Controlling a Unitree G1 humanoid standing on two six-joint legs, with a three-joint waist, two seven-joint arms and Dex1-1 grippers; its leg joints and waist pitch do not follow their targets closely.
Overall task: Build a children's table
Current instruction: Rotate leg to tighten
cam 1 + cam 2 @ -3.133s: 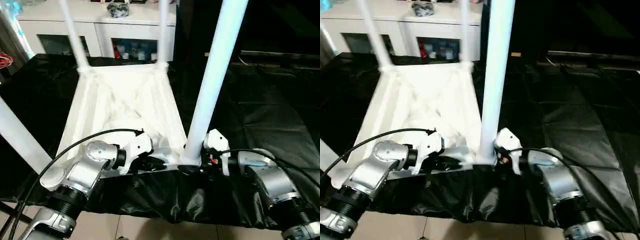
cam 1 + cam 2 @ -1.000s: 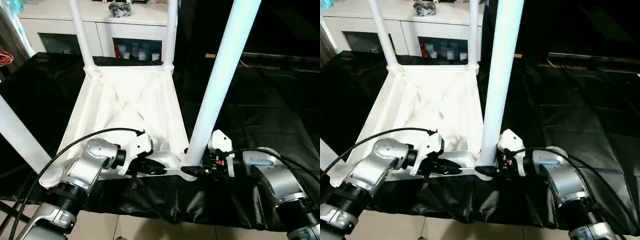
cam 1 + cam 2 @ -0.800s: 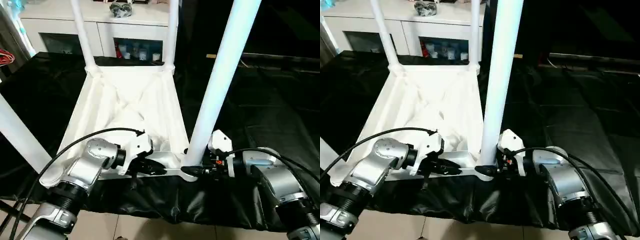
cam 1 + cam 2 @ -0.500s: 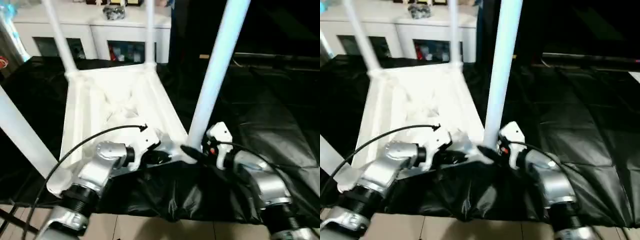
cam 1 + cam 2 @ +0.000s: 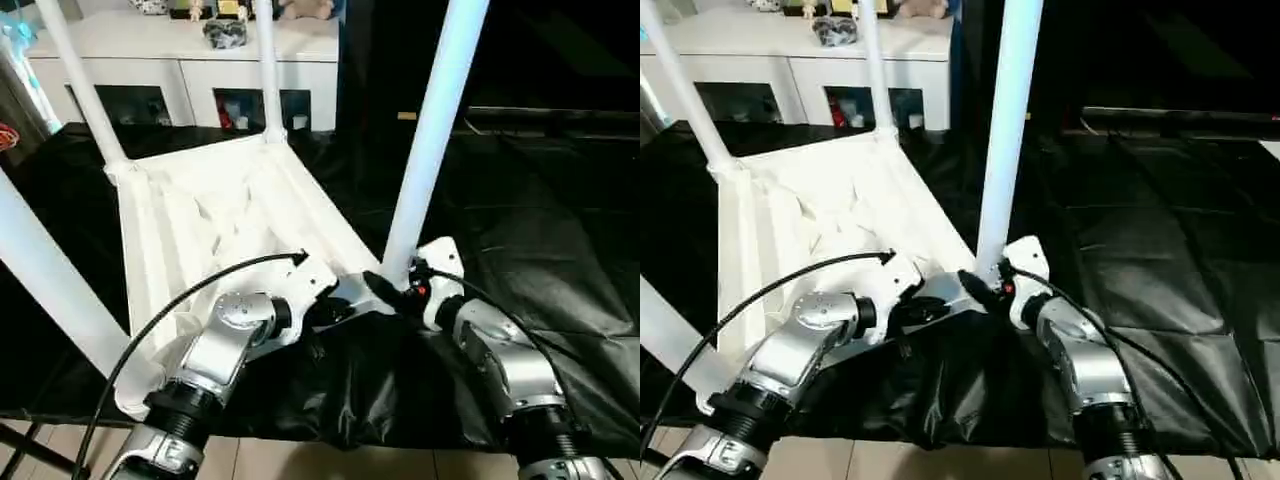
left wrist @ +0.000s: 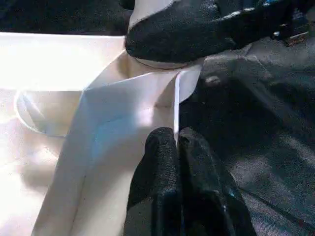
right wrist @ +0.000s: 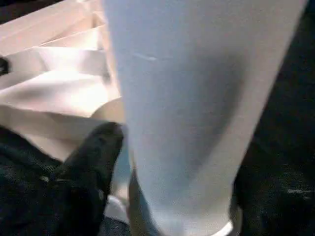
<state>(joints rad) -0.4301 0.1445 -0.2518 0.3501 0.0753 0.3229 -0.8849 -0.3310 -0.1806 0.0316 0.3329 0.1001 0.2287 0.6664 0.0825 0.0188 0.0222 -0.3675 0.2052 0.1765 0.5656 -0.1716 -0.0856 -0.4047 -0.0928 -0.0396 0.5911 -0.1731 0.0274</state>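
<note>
Two silver forearms of mine reach forward and inward, meeting at the near corner of the children's table [image 5: 215, 215], which lies upside down on the black-draped desk [image 5: 560, 250]. My left jaws [image 6: 176, 140] are pinched tight on the thin edge of its white rim. My right jaws [image 5: 385, 290] stand wide around the foot of the near leg [image 5: 430, 140], one finger [image 7: 96, 152] against it. That leg's top is cut off.

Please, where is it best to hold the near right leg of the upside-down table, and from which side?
Probably low on the near right leg, just above its corner socket, coming from the robot's own side. The leg stands upright and round, thickest there, and the tabletop blocks the far side.
</note>
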